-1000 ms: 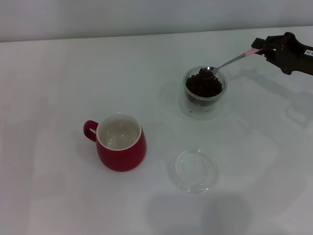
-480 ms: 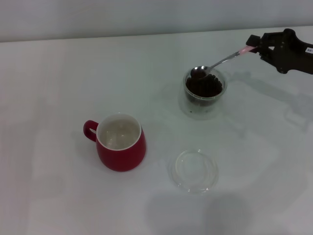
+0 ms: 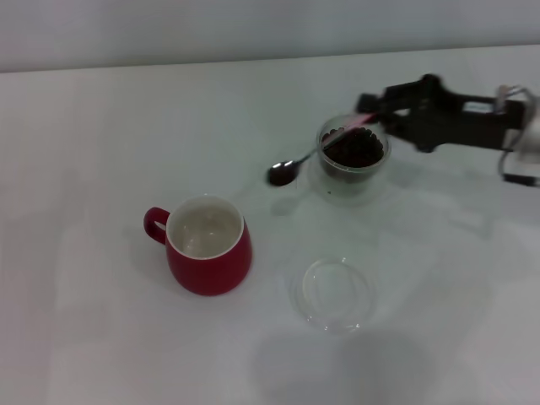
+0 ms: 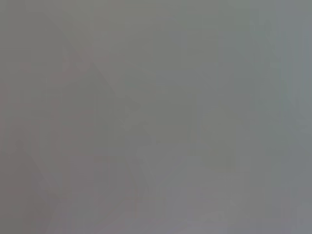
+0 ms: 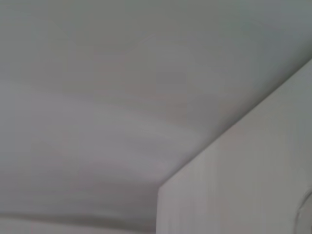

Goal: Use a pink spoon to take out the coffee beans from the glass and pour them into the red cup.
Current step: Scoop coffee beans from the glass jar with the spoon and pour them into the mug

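Left wrist view: plain grey blur; right wrist view: pale surfaces with a slanting edge, nothing identifiable. Left gripper not visible in any view.

Head view: right gripper (image 3: 371,105) reaches in from the right, over the far rim of the glass (image 3: 353,159). It is clamped on the pink handle end of the spoon (image 3: 312,157); most of the handle is hidden by the fingers, only a short pink bit shows. The neck slants down across the glass mouth; the bowl hangs just outside the glass on the cup side, above the table (image 3: 101,337). Bowl looks dark; it carries beans.

Beans (image 3: 354,148) heaped in the glass.

Cup (image 3: 207,245) stands upright, nearer and left of the glass, handle to the left, inside white.

Flat clear dish (image 3: 337,294) right of the cup.

White label on the arm; text unreadable.
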